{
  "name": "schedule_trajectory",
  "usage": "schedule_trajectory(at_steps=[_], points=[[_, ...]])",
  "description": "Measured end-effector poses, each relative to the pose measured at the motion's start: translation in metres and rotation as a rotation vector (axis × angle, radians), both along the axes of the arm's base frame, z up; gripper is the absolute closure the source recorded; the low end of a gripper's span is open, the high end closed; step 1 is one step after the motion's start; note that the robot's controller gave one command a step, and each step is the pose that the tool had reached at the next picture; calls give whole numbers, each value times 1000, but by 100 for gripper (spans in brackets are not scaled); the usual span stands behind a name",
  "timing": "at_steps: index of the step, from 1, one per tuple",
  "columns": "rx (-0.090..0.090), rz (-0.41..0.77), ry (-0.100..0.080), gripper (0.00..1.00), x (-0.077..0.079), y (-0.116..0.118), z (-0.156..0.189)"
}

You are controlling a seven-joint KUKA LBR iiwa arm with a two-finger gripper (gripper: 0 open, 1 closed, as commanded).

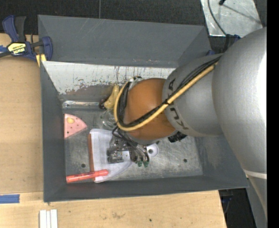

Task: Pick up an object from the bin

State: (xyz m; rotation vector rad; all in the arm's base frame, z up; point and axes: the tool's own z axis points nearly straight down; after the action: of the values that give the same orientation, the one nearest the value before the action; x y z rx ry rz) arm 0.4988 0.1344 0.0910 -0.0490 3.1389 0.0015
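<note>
Gripper (pixel 127 156), jaw state not discernible beneath the wrist, sits low over the flat white plastic-looking sheet (pixel 100 151) on the mid-floor of the grey metal bin (pixel 51 141); judged light, flexible and slippery, best pinched at a lifted edge.

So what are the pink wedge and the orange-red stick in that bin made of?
The pink wedge looks like matte plastic or foam: even colour, no glare, small dots. The orange-red stick seems smooth plastic, judging by its bright uniform colour; hard to be sure.
</note>
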Motion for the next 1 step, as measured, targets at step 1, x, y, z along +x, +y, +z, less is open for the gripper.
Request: schedule_trajectory(at_steps=[1], points=[[0, 0, 0, 0, 0, 0, 0]])
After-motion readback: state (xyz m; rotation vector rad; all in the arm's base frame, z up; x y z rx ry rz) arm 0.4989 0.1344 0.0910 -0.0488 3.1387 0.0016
